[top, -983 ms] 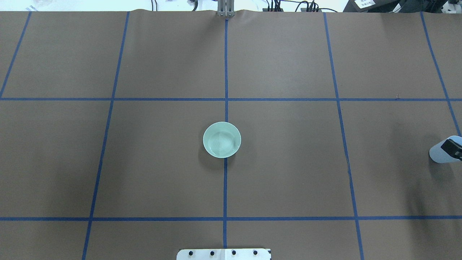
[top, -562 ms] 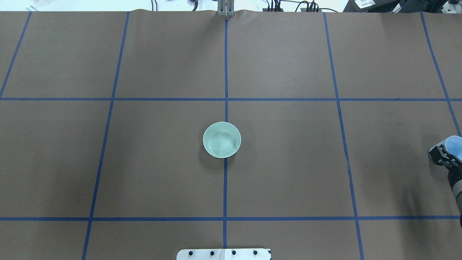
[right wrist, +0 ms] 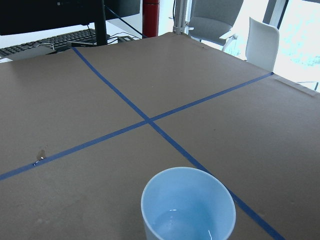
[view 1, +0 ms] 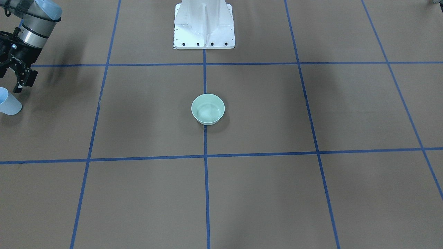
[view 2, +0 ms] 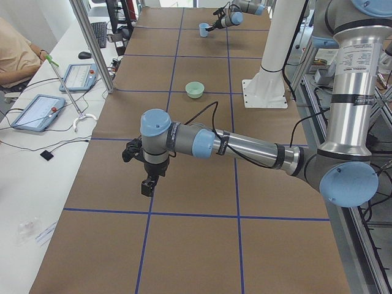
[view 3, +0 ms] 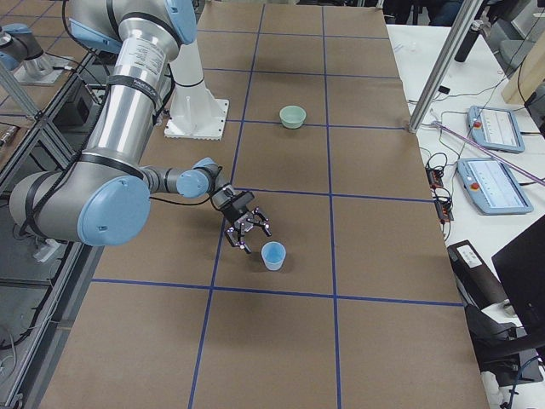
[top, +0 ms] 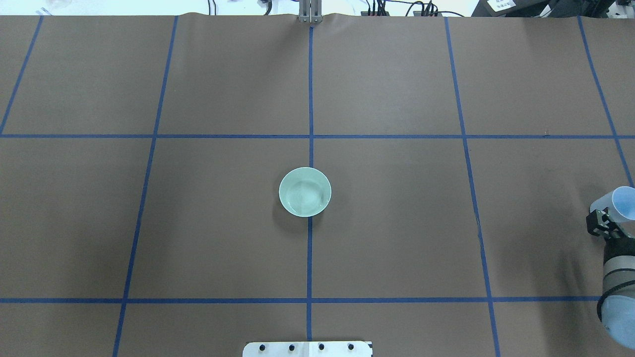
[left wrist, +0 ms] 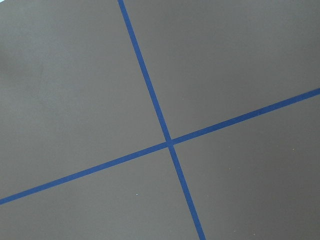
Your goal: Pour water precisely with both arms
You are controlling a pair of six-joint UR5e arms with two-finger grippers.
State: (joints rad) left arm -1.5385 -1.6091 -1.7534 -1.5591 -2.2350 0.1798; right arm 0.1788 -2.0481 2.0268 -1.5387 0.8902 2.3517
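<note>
A light-blue cup (top: pixel 623 203) stands upright at the table's far right edge, also seen as the cup (view 1: pixel 8 102) and the cup (view 3: pixel 273 255). A little water (right wrist: pixel 186 226) glints in its bottom. My right gripper (top: pixel 601 221) is open just short of the cup on the robot's side, not touching it; the right gripper (view 3: pixel 254 240) shows spread fingers. A pale green bowl (top: pixel 304 192) sits at the table's centre with faint ripples inside. My left gripper (view 2: pixel 147 185) hangs over bare table far from the bowl; I cannot tell whether it is open or shut.
Blue tape lines (top: pixel 310 136) divide the brown table into squares. The white pedestal (view 1: pixel 204 27) stands behind the bowl. A side bench holds tablets (view 2: pixel 38 112) and cables, with a person (view 2: pixel 15 58) seated there. A metal post (view 2: pixel 92 49) rises at the table's edge.
My right gripper has drawn back from the cup toward the robot's side, and more of the right arm now shows. The cup stays standing in place. The bowl has not moved.
</note>
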